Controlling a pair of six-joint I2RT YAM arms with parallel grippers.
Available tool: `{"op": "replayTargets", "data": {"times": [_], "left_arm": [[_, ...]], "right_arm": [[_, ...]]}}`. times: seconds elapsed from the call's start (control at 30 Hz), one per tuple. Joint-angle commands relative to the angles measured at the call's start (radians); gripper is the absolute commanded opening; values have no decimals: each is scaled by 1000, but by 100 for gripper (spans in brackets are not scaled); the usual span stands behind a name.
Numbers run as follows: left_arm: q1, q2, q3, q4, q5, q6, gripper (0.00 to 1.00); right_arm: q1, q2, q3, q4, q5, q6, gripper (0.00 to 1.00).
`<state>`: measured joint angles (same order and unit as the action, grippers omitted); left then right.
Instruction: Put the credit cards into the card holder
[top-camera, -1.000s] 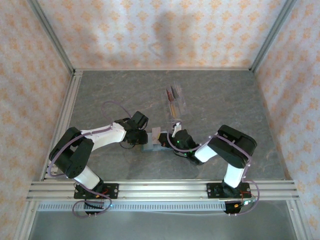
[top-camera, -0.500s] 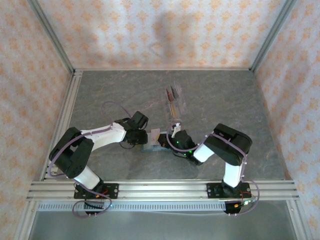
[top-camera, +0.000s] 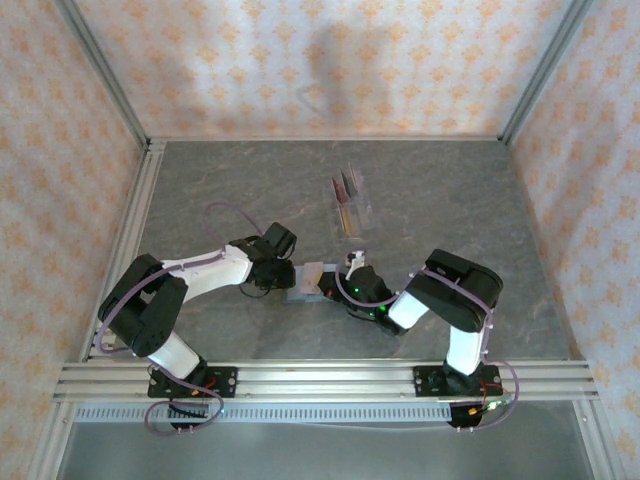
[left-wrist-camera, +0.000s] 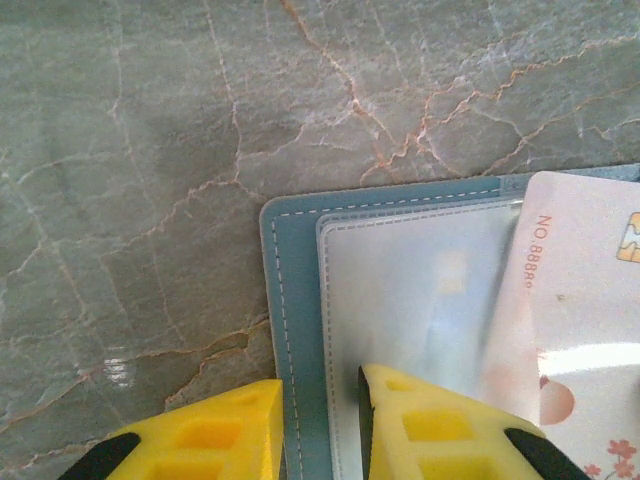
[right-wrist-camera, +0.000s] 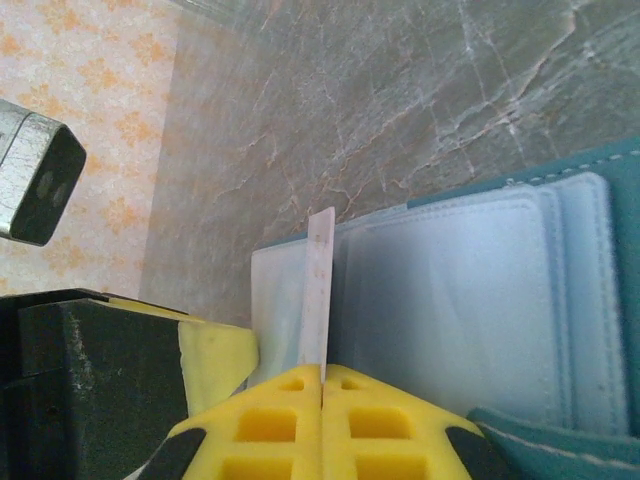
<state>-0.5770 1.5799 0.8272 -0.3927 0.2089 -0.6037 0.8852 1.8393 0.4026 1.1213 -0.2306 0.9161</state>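
The card holder (left-wrist-camera: 290, 300) lies open and flat on the table, teal with clear inner pockets (right-wrist-camera: 440, 300); in the top view the card holder (top-camera: 302, 293) sits between both grippers. My right gripper (right-wrist-camera: 322, 372) is shut on a pale pink credit card (right-wrist-camera: 320, 285), seen edge-on at the pockets' mouth. The same card (left-wrist-camera: 580, 330) overlaps the clear pocket. My left gripper (left-wrist-camera: 320, 385) stands slightly open, its fingers astride the holder's stitched left border: one over the table, one over the pocket. From above, the left gripper (top-camera: 283, 277) and right gripper (top-camera: 333, 287) face each other.
A clear slotted rack (top-camera: 350, 203) with more cards standing in it sits behind the holder, mid-table. Patterned walls and metal rails (top-camera: 135, 250) close in the marble table on the left, back and right.
My right arm has shifted slightly left and nearer, bringing the card lower over the holder. The left arm has stayed put.
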Motion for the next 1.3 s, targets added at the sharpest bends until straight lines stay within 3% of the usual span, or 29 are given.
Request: {"op": "replayTargets", "data": {"times": [0.0, 0.57, 1.27], "left_arm": [[-1, 6, -17, -8, -15, -7, 26], [-1, 14, -16, -9, -15, -7, 26], [1, 24, -13, -8, -16, -6, 26]], "right_arm": [[11, 34, -38, -39, 48, 23, 0], [37, 80, -76, -4, 113, 75, 0], [63, 109, -88, -35, 33, 100, 0]]}}
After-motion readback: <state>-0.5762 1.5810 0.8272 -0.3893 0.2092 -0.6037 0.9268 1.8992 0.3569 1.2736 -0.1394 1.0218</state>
